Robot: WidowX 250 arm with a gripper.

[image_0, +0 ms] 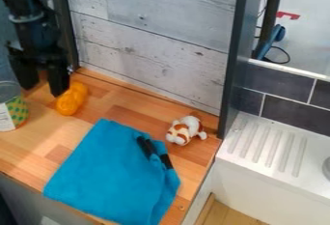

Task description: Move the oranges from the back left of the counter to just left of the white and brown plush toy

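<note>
At the upper left, my black gripper hangs over the wooden counter, its two fingers spread apart with nothing seen between them. Close to the right-hand finger lies an orange rounded object. A can with a green and yellow label stands at the left edge, just below the gripper. A blue cloth lies folded on the counter, with black marks or strips near its upper right corner. To the right of the cloth is a small white and brown plush toy.
The wooden counter is bounded behind by a whitewashed plank wall and at the right by a dark upright post. Beyond the post are a white ridged drainboard and dark tiles.
</note>
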